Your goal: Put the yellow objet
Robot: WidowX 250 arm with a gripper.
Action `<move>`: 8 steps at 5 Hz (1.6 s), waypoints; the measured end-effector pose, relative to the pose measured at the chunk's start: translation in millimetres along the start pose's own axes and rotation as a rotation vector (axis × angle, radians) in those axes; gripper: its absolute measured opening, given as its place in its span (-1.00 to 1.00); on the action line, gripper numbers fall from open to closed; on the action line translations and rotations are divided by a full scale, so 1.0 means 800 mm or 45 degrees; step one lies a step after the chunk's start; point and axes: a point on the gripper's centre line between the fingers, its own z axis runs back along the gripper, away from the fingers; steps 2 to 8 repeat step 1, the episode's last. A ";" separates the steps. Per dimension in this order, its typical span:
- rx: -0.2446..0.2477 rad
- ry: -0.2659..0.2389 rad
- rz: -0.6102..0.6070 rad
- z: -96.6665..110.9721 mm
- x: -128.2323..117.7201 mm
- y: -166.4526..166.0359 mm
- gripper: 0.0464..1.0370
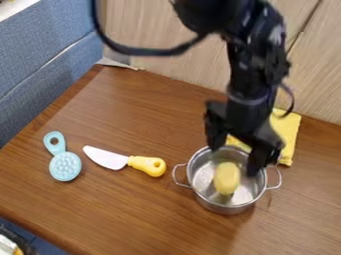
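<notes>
We had gripper [234,157] wide over pot [225,207], yellow obj [227,178] inside; judged release prob done, needed slow vert lift w/o snagging 3 o'clock handle [279,180]

We find open tabletop [153,114] above the knife [133,161] and across the lower centre; right of centre, the pot [230,210] and cloth [289,132] obstruct passage.

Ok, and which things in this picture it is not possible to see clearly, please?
All in the camera view:
- Yellow object: its underside is turned away, against the pot; its exact kind is blurred.
- Pot: part of the far right rim is behind the gripper.
- Yellow cloth: partly covered by the gripper.
- Robot arm: cut off by the top edge.
</notes>
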 end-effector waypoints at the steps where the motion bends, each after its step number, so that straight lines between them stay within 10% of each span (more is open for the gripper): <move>1: -0.085 -0.156 -0.061 0.027 0.007 0.001 0.93; 8: -0.085 -0.156 -0.061 0.027 0.007 0.001 0.93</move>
